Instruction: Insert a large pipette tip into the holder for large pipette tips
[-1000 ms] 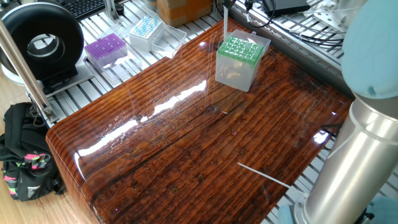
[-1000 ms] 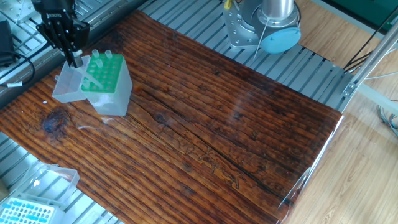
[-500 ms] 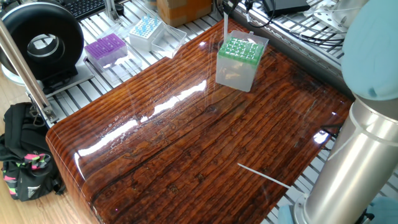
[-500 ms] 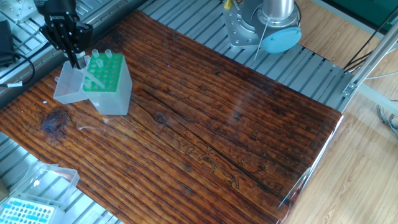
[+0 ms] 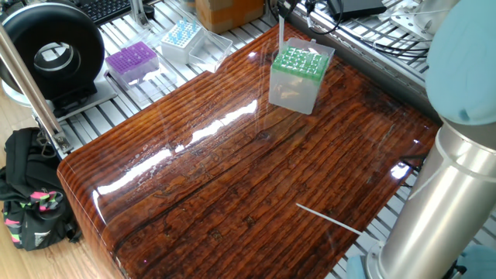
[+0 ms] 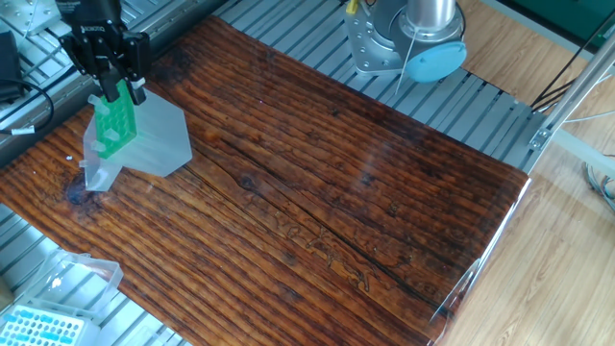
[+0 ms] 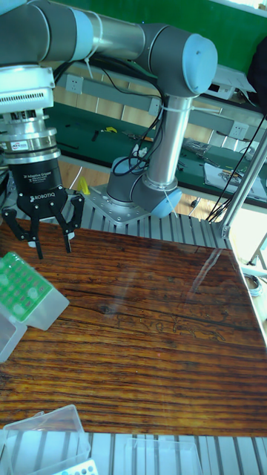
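The holder for large pipette tips (image 6: 130, 135), a translucent white box with a green grid top, is tipped onto its side at the table's far left, its green face turned sideways. In the tall fixed view the holder (image 7: 26, 289) stands upright, and my gripper (image 7: 50, 241) hangs just above it, open, with nothing between its fingers. The gripper (image 6: 115, 85) sits right over the holder's upper edge. In one fixed view the holder (image 5: 298, 77) still looks upright, with a thin whitish large pipette tip (image 5: 280, 31) standing vertically at its back corner. A cable tie's end sticks out from the robot's arm over the table's front right edge.
A purple-topped box (image 5: 132, 60) and a blue-topped clear box (image 5: 182, 39) stand on the metal rails beyond the table. A black round device (image 5: 50, 54) is at the left. The robot's base (image 6: 408, 38) stands at the table's far edge. A clear lid (image 7: 44, 438) lies at the near edge.
In the other fixed view the holder has gone from upright to tipped on its side under the gripper, which has moved slightly down. The cable tie's end has not moved.
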Controlling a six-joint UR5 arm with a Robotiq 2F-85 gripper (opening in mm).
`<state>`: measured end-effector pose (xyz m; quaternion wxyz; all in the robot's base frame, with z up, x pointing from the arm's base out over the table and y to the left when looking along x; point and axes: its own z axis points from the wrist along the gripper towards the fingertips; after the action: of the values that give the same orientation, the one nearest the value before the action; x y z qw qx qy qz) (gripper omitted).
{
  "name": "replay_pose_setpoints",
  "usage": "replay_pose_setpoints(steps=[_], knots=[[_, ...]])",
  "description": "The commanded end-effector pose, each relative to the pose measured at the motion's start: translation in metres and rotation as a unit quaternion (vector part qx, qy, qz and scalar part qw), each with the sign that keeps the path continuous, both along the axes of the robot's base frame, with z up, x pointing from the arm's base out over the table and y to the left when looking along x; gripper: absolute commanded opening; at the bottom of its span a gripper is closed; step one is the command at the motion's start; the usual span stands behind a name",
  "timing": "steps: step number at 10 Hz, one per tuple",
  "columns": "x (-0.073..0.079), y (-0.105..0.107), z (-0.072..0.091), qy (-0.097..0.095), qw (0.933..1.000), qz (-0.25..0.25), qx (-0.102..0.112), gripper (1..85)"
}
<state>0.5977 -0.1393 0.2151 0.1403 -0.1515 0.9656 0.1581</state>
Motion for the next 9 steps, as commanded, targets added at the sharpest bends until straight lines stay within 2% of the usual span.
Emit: replay_pose_setpoints(steps=[1,2,5,6,7,9], knots=[[-0.003,0.007,0.004,0.007,0.9997,-0.020,0.008,43.3],[-0.005,0.009,0.005,0.011,0.9997,-0.021,0.008,41.3],[-0.003,0.000,0.003,0.003,0.9999,-0.010,-0.012,40.7],[0.001,-0.007,0.002,-0.003,0.9995,-0.011,-0.029,40.7],[-0.002,-0.006,0.004,0.006,0.9993,-0.022,-0.031,40.0],[-0.004,-0.008,0.003,0.014,0.9985,-0.035,-0.039,28.0]])
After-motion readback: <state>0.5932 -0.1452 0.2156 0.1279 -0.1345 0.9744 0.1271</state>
